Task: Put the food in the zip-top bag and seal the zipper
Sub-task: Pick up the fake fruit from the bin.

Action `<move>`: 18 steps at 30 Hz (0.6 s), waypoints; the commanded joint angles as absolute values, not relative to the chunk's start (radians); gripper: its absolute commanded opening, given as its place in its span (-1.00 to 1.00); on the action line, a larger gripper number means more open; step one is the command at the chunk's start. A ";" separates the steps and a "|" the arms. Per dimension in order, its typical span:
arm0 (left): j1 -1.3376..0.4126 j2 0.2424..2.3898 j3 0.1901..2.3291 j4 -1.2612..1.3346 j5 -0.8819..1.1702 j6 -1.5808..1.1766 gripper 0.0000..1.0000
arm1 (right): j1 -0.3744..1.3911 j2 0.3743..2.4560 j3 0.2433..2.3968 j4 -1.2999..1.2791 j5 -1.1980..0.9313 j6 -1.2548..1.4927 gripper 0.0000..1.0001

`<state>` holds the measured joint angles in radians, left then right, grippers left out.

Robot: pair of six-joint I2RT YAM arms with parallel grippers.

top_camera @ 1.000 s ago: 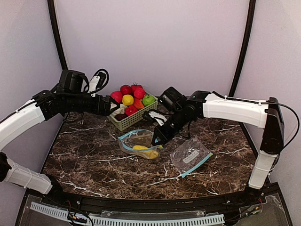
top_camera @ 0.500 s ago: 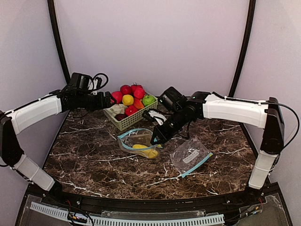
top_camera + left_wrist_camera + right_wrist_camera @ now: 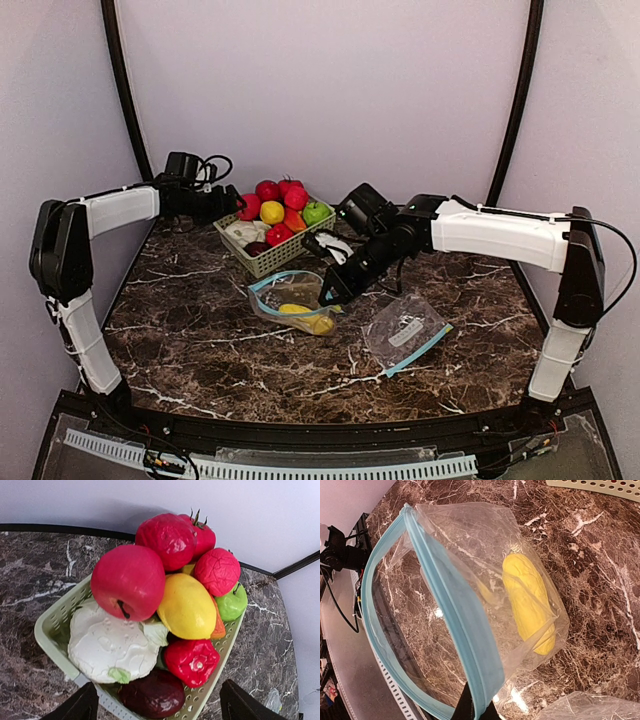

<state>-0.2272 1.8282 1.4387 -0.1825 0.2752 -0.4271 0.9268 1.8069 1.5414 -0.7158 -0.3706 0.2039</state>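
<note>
Fingers (image 3: pixel 464 709) of the right gripper (image 3: pixel 333 290) pinch the zip-top bag (image 3: pixel 290 300) rim, just before the basket (image 3: pixel 262 262). Over the basket, left gripper (image 3: pixel 235 205) gapes above the food (image 3: pixel 185 605). Best pick a top fruit, cleanly!

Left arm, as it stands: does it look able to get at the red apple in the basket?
Probably yes. Its open fingers point at the basket, and the red apple sits on top of the pile, uncovered.

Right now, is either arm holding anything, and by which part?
The right gripper pinches the zip-top bag by its blue zipper strip. The left gripper hangs open over the basket, holding nothing.
</note>
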 commanded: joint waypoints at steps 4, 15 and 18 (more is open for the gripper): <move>-0.176 1.960 1.574 -0.121 0.381 -0.477 0.70 | 0.920 1.796 1.555 -0.678 -0.393 0.225 -1.00; -0.145 2.086 1.647 -0.060 0.441 -0.503 0.73 | 0.920 1.791 1.558 -0.675 -0.401 0.238 -1.00; -0.137 2.123 1.660 -0.028 0.466 -0.510 0.71 | 0.921 1.789 1.559 -0.675 -0.404 0.239 -1.00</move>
